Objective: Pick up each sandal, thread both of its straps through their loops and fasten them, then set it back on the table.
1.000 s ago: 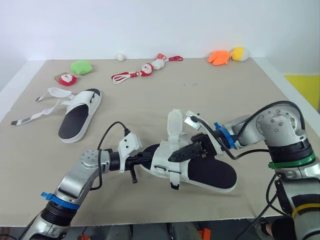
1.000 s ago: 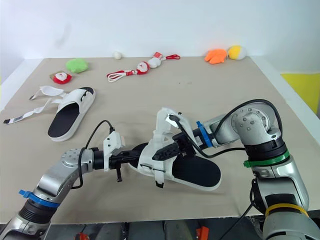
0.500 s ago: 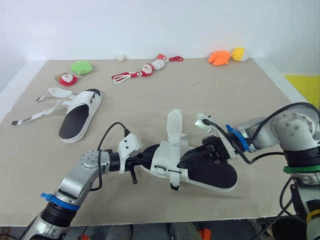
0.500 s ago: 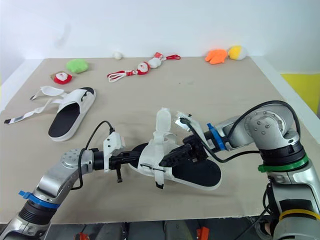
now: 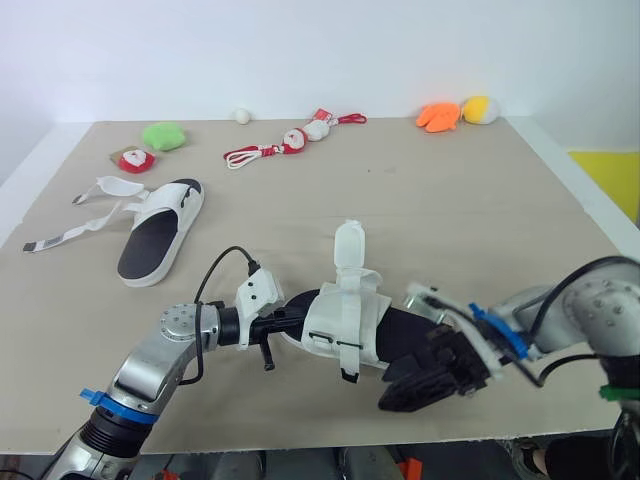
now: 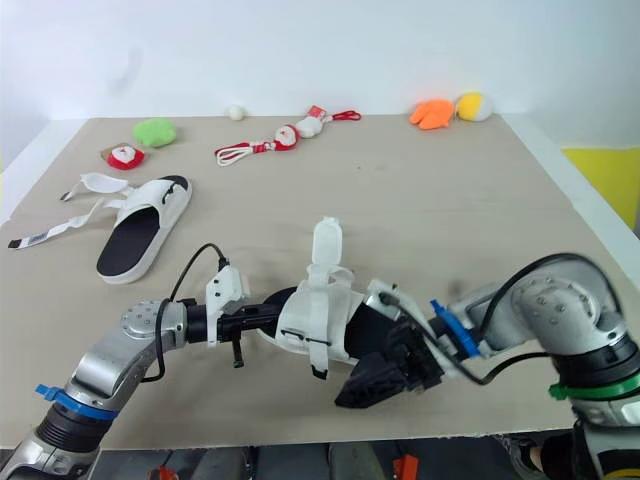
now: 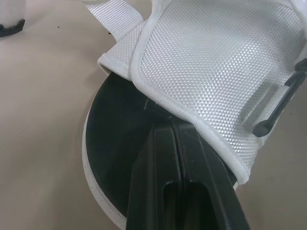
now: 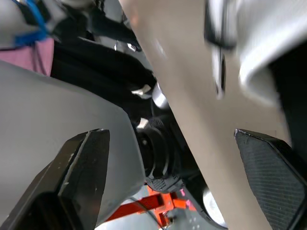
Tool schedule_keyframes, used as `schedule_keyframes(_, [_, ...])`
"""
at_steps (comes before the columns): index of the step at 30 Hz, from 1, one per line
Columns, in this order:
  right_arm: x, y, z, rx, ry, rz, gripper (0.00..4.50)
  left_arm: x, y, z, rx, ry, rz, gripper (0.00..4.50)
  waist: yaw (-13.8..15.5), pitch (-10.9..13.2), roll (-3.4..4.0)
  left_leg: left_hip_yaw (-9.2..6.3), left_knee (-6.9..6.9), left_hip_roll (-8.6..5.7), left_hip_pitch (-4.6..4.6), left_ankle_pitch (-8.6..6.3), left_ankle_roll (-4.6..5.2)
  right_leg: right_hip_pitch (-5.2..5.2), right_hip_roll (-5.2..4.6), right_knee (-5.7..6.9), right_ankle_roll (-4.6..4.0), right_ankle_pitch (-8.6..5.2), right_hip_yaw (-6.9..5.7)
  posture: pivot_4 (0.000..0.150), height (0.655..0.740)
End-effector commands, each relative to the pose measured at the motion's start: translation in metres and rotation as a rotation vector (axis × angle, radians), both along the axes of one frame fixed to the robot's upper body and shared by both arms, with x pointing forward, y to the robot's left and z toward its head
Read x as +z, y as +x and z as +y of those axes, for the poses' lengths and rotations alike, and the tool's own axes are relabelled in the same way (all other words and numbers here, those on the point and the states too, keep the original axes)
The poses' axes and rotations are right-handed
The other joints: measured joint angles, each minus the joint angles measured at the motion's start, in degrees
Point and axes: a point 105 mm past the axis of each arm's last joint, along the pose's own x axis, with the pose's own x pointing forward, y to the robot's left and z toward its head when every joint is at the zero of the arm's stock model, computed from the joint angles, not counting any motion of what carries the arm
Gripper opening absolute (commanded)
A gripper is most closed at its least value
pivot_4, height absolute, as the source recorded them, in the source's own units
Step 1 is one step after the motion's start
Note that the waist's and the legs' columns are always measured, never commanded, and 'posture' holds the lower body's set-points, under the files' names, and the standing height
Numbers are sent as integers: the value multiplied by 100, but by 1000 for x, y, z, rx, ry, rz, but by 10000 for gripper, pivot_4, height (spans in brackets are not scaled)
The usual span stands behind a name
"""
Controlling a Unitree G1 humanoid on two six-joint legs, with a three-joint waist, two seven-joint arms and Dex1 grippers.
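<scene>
Since the earlier frame the right gripper (image 5: 400,390) has pulled off the footbed of the near sandal (image 5: 345,320) and come back to the near edge of the table (image 5: 450,220), and we see its two black fingers (image 8: 81,172) spread wide apart with nothing between them. Just beyond it the near sandal lies low over the table in front of us, its dark heel end partly hidden behind that gripper; we cannot tell whether it rests fully on the surface. The left gripper (image 7: 177,139) reaches in from the left with its jaws pressed together on the sandal's toe end, tucked under the broad white band (image 7: 216,57). One white strap (image 5: 348,245) stands upright above the band. Farther off on the left the second sandal (image 5: 160,230) lies flat, its loose straps (image 5: 75,225) trailing away from it. Along the far edge we see a red and white plush (image 5: 133,158), a green plush (image 5: 162,134), a small white ball (image 5: 241,114), corded Santa toys (image 5: 290,140), an orange plush (image 5: 437,115) and a yellow plush (image 5: 480,107)
</scene>
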Motion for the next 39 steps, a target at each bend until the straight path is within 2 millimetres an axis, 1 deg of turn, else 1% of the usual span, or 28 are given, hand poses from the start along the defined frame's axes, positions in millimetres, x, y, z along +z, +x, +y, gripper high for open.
schedule_keyframes(1, [-3,7,3,-62,-4,-82,44621,-27,-14,0,-36,53,123,0,4,-6,-5,0,3,1,2,0,0,2,1,0,0,0,-1,1500,7400])
schedule_keyframes(4, [-2,16,7,-137,48,-110,44621,-27,-15,0,-38,55,128,0,9,-10,-7,-1,10,1,8,0,0,11,1,0,-20,-10,-1,1500,7400])
schedule_keyframes(7, [0,20,9,-156,59,-119,44621,-27,-16,0,-42,58,131,0,9,-10,-7,0,23,1,10,0,0,17,0,0,-26,-5,0,1500,7400])
schedule_keyframes(12, [5,32,8,-189,51,-139,44621,-27,-15,0,-40,60,130,0,8,-10,-7,0,36,0,9,0,0,20,-1,0,-27,-4,0,1500,7400])
schedule_keyframes(18, [4,33,16,-173,60,-144,44621,-26,-14,-1,-35,56,129,0,8,-10,-7,0,37,1,9,0,0,19,0,0,-29,-3,0,1500,7400])
schedule_keyframes(21, [2,34,19,-172,63,-143,36867,-26,-13,-1,-30,54,129,0,8,-10,-7,0,37,1,6,0,0,19,0,0,-29,-3,0,1500,7400])
schedule_keyframes(22, [2,33,20,-171,64,-143,33045,-26,-13,-1,-28,53,128,0,8,-10,-7,0,37,1,6,0,0,19,-1,0,-29,-3,0,1500,7400])
schedule_keyframes(28, [2,33,23,-169,79,-140,1709,-22,-6,-6,13,18,98,0,74,-10,-7,0,37,-1,4,0,0,19,-2,-1,-29,-3,0,1500,7400])
schedule_keyframes(29, [1,31,23,-164,80,-137,505,-22,-7,-7,10,14,104,0,85,-10,-7,0,39,-2,2,0,0,19,-2,-1,-29,-3,1,1500,7400])
schedule_keyframes(33, [-9,16,19,-119,35,-98,505,-27,-12,-7,5,26,116,0,98,-10,-7,0,42,-1,3,0,0,18,-2,-1,-29,-3,1,1500,7400])
schedule_keyframes(37, [-23,0,14,-86,-15,-42,505,-26,-12,-6,8,23,119,0,109,-11,-6,-1,40,-1,0,-6,-4,18,-2,-2,-38,-10,1,1500,7400])
schedule_keyframes(39, [-26,-4,12,-71,-24,-23,505,-26,-11,-6,8,22,119,0,108,-11,-6,0,40,-1,-1,-9,-7,18,-2,-4,-39,-11,2,1500,7400])
